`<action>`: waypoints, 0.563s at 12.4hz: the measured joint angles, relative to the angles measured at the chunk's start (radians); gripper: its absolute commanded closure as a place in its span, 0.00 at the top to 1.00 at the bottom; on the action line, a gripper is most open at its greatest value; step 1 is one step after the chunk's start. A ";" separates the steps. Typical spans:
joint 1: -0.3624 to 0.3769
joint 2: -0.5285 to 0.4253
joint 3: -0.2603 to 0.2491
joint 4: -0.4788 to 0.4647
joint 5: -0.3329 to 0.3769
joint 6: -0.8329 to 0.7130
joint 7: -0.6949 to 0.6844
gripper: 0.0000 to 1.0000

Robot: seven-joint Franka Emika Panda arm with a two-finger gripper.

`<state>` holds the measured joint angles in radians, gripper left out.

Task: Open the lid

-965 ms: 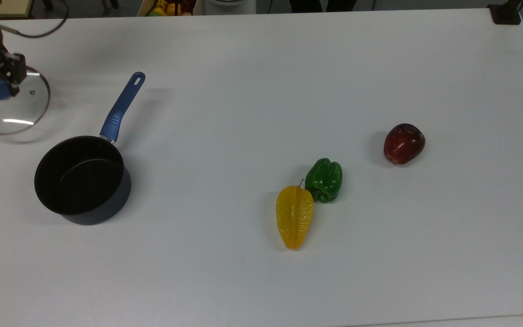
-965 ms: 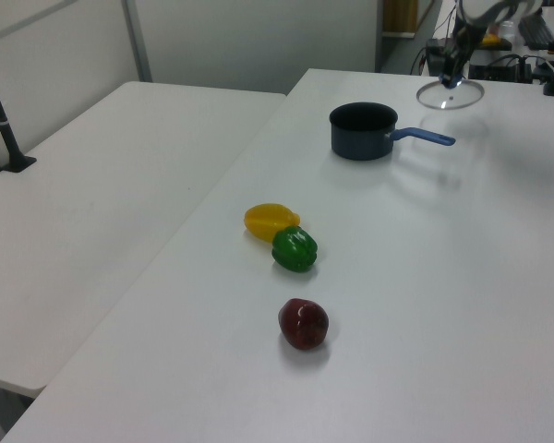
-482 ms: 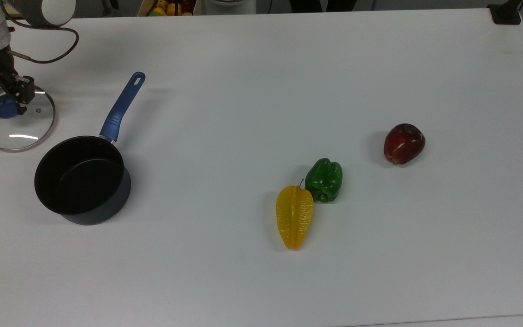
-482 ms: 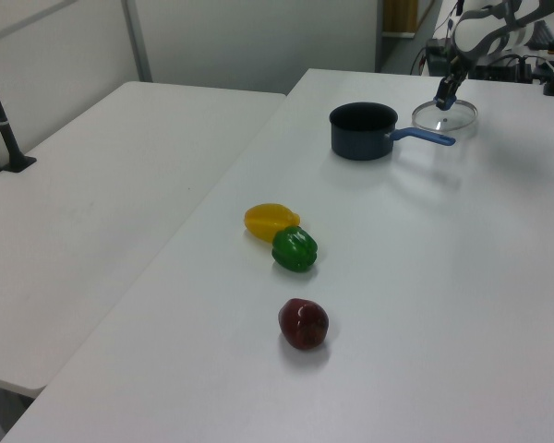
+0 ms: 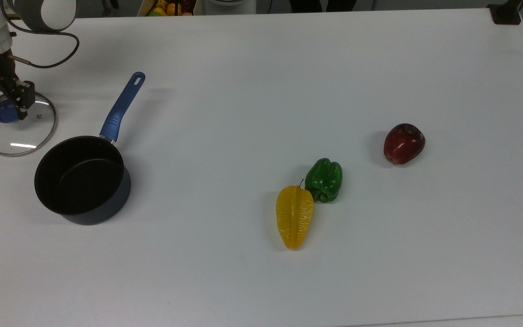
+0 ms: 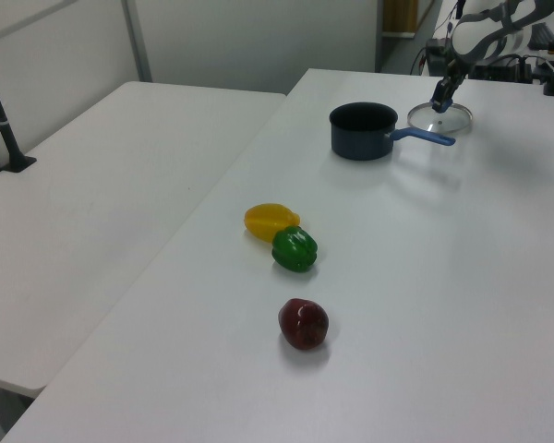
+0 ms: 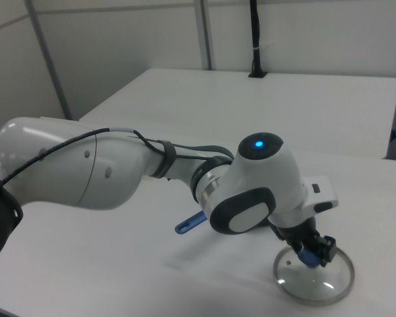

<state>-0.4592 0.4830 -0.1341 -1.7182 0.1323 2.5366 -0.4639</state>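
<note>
The lid, clear glass with a metal rim and a blue knob, lies flat at the top view's left edge, on the table beside the open dark saucepan with its long blue handle. My gripper stands over the lid, opening around the knob. In the right view the gripper is still around the knob above the glass of the lid. The left view shows the lid behind the saucepan, with the gripper on top of it.
A yellow fruit, a green pepper touching it, and a red apple lie on the white table toward the top view's right. My arm's white body and its cable sit at the top view's upper left.
My gripper has carried the lid downward and a little toward the saucepan; the lid now rests low by the pan's rim. The pan and the fruit have not moved.
</note>
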 measured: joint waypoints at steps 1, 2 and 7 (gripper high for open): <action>0.001 0.002 0.001 0.000 0.000 0.000 0.000 1.00; 0.002 0.002 0.001 0.002 0.000 0.000 0.000 1.00; 0.096 -0.112 0.010 0.051 0.000 -0.127 0.054 1.00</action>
<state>-0.3637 0.3711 -0.1245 -1.6673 0.1323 2.4095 -0.4104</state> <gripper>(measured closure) 0.000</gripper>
